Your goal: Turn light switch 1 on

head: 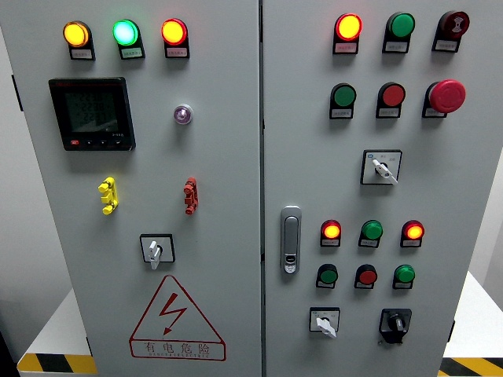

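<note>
A grey electrical cabinet fills the head view, with a left door (212, 188) and a right door (464, 188). Three rotary switches with white knobs show: one on the left door (155, 250), one at the right door's middle (381, 167), one low on the right door (324, 321). A black rotary switch (395, 323) sits beside that last one. I cannot tell which of them is switch 1; the labels are too small to read. Neither of my hands is in view.
Lit yellow (76, 34), green (125, 32) and red-orange (174, 31) lamps top the left door, above a dark meter display (92, 114). The right door carries lamps, push buttons, a red emergency stop (447, 96) and a door handle (291, 239). A warning triangle (174, 318) sits low left.
</note>
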Tool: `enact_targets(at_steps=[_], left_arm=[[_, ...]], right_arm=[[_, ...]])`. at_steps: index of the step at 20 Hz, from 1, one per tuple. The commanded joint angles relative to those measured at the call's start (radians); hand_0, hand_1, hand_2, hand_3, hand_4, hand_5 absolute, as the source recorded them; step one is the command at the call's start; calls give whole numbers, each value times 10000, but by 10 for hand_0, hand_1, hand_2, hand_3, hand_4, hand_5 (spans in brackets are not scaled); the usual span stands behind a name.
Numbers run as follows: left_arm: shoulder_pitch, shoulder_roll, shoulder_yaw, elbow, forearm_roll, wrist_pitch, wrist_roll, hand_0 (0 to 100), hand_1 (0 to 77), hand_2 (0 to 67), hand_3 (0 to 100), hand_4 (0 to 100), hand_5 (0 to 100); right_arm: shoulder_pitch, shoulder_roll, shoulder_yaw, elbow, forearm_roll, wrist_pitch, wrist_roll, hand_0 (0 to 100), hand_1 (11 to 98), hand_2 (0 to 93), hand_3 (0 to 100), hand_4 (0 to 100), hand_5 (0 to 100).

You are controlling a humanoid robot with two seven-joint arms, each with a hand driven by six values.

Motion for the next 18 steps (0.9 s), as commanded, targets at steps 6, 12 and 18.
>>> enact_targets(at_steps=[6,12,18], left_arm=[[0,15,48,-1736,-322,126,26,0,325,286,640,802,478],[-336,46,247,-2244,-521,1089,652,0,425,305,683,858,574],[-890,30,248,-2457,-1044,1384,1191,0,486,313,716,884,609]], right_arm=[[-3,0,0,0,0,0,6,0,225,0,110,230,147],[-3,0,0,0,0,0,-10,0,226,0,110,230,147],[-3,0,0,0,0,0,6,0,224,0,110,230,147]])
